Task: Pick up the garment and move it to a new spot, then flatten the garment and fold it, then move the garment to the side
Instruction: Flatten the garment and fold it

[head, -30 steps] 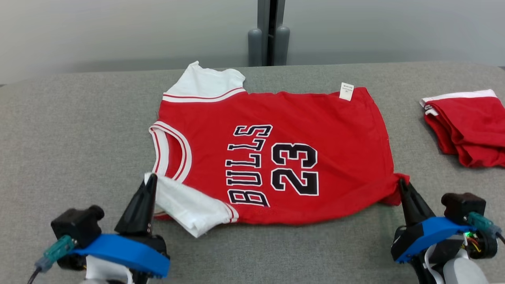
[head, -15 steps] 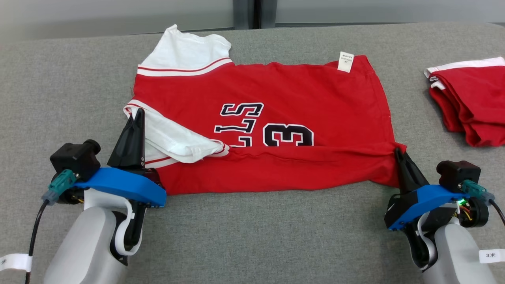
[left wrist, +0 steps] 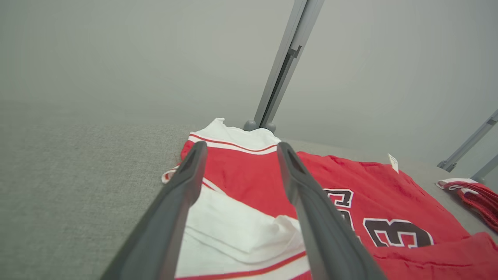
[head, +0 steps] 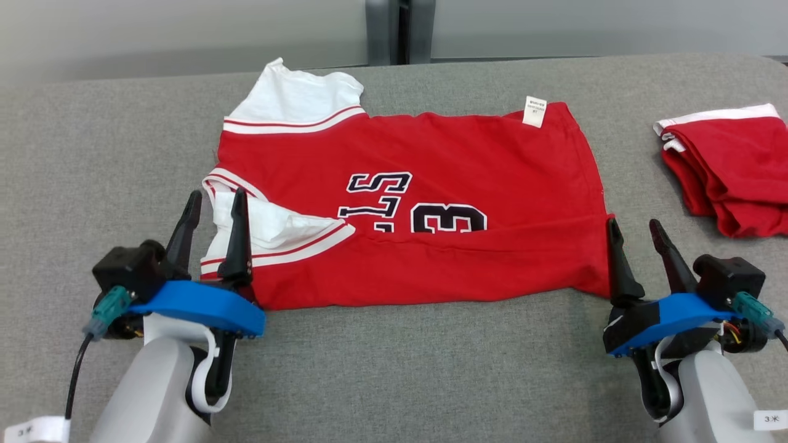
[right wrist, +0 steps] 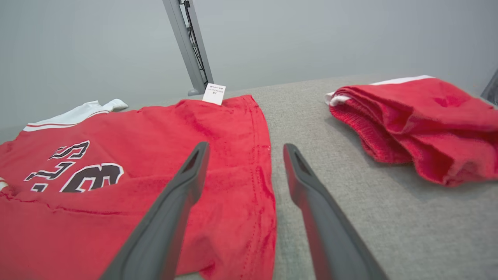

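Note:
The garment is a red jersey with white sleeves and black lettering, lying on the grey table. Its near edge is folded up over the print, hiding the lower half of the letters and number. My left gripper stands open at the jersey's left end, over the near white sleeve, holding nothing. My right gripper stands open at the folded right corner, empty too. The left wrist view has the white sleeve between the spread fingers. The right wrist view has the jersey's side hem between its fingers.
A second folded red garment with a white band lies at the table's right edge, and its bulk sits right of my right gripper. A grey post stands behind the table's far edge.
Both grippers carried the jersey's near edge up over its front, making a fold, then opened and let it go. The head camera tilted between frames.

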You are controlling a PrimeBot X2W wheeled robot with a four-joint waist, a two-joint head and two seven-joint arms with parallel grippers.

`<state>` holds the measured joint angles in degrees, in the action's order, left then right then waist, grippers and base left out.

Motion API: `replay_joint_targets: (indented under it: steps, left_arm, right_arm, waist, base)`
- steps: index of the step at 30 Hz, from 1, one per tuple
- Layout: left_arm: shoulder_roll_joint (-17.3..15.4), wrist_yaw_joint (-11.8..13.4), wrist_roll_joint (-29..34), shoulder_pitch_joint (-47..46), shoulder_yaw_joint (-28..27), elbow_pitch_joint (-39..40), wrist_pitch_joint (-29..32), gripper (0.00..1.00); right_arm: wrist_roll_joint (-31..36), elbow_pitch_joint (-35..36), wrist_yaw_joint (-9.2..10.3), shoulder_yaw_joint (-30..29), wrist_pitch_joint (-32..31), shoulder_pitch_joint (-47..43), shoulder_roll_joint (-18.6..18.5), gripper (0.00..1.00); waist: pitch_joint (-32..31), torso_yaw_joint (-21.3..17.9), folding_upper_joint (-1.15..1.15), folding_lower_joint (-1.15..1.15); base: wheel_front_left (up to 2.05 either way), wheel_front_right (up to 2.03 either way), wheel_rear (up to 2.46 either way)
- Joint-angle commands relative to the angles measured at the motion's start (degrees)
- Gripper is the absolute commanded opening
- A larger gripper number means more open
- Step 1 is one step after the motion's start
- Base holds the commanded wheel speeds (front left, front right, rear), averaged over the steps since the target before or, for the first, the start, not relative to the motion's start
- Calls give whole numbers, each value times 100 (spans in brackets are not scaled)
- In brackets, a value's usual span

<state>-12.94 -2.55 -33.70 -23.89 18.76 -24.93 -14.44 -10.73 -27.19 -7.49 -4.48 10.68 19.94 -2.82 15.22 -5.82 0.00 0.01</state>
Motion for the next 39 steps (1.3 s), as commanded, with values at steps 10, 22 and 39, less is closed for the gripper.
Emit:
replay_joint_targets:
  steps: [10, 22, 39]
  left_arm:
    - [-244, 133, -372, 1271, -258, 389, 427, 100]
    - [-312, 418, -1015, 1530, -341, 404, 1789, 100]
    - [-364, 341, -800, 1341, -246, 720, 1363, 0]
  right_arm:
    - [329, 437, 0, -274, -29, -683, -15, 100]
    - [368, 696, 0, -188, -328, -843, -15, 100]
    - [49, -206, 0, -39, -573, -466, -15, 98]
  waist:
    - [-435, 61, 0, -1]
    - [-250, -68, 0, -1]
    - [-162, 60, 0, -1]
  base:
    - [0, 0, 0]
    - [0, 0, 0]
    - [0, 0, 0]
